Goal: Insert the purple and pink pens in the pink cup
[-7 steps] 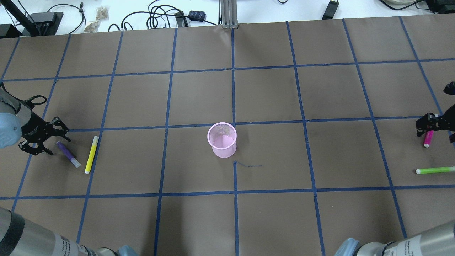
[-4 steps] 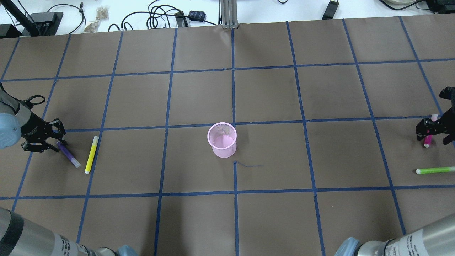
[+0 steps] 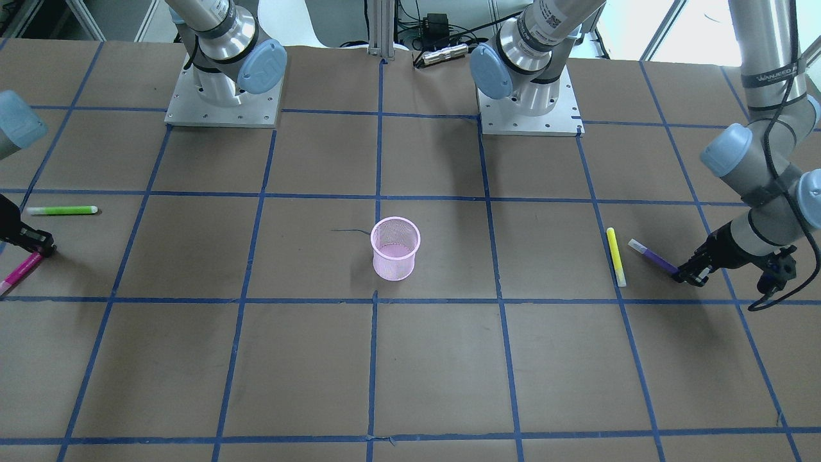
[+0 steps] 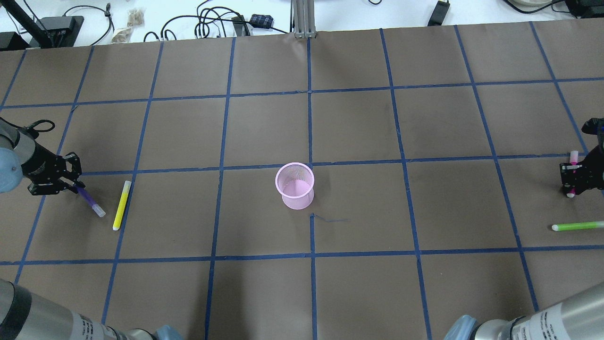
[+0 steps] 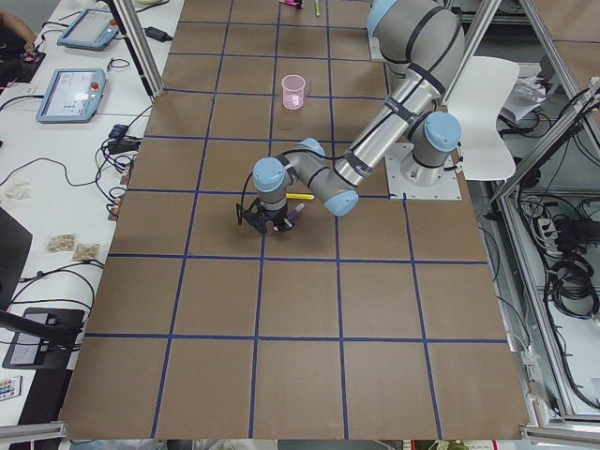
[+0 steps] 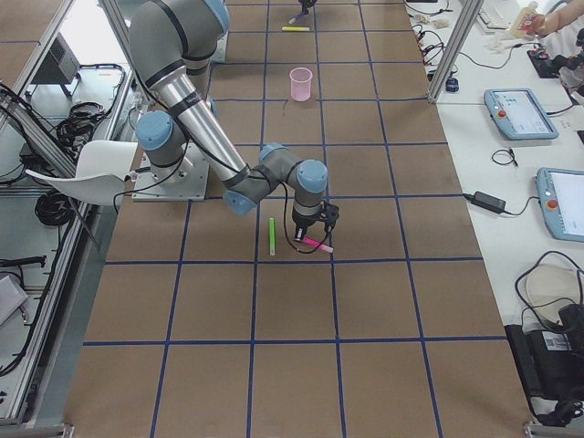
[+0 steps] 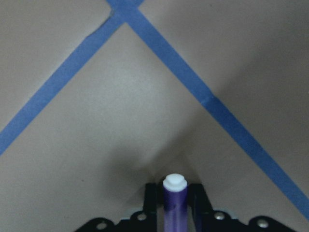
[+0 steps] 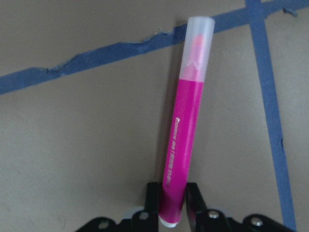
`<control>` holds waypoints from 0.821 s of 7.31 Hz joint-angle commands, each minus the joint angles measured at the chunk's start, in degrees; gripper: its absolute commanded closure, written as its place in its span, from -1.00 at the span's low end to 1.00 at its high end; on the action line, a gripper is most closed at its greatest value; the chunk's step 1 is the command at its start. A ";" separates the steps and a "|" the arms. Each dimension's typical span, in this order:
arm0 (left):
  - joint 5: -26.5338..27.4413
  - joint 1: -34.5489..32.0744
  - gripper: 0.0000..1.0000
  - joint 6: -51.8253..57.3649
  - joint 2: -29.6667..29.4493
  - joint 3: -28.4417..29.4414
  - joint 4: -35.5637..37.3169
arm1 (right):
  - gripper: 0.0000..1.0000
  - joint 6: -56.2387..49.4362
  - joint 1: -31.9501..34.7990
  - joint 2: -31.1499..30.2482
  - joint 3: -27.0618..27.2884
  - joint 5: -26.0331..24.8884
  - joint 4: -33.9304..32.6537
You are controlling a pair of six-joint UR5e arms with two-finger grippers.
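1. At the table's left end, left gripper (image 4: 71, 182) clamped on the purple pen (image 4: 90, 202); fingers (image 7: 150, 198) pressed against both sides of the barrel in the left wrist view, white end cap pointing away from the camera.
2. Purple pen slanted outward from the jaws toward the robot's side in the overhead view, pale cap at the far tip, low over the brown paper; whether that tip touches the table cannot be told.
3. Just beside it, toward the centre, yellow pen (image 4: 121, 205) flat on the table.
4. At the table's right end, right gripper (image 4: 573, 179) closing on the pink pen (image 4: 572, 174); fingers (image 8: 192, 198) around the barrel near its white base in the right wrist view, clear cap at the far end over a blue tape line (image 8: 106, 55).
5. Pink pen poking out both sides of the jaws in the overhead view.
6. Nearer the robot, green pen (image 4: 577, 226) flat on the table, apart from the right gripper.
7. Mid-table, well apart from both grippers, pink cup (image 4: 295, 185) upright, mesh-walled, mouth open upward, beside a crossing of tape lines.
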 commanded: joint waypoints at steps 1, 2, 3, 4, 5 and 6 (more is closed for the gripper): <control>0.04 -0.25 1.00 0.02 2.75 1.63 -1.35 | 1.00 -0.21 0.00 -1.14 -0.42 -0.14 1.41; 0.13 -1.03 1.00 -0.15 5.12 2.94 -5.62 | 1.00 -0.29 0.35 -3.15 -0.68 0.21 2.72; 0.22 -1.73 1.00 -2.85 7.32 4.95 -10.80 | 1.00 -0.12 1.22 -6.65 -0.60 1.08 5.43; 0.31 -3.39 1.00 -4.88 9.17 6.45 -12.41 | 1.00 -0.12 3.84 -9.39 -0.43 3.61 8.07; 0.40 -5.93 1.00 -8.64 11.45 7.60 -15.74 | 1.00 0.92 5.78 -12.20 -0.51 6.69 12.53; 0.49 -9.35 1.00 -13.12 13.73 8.48 -17.95 | 1.00 4.94 8.93 -14.05 -0.60 7.93 18.06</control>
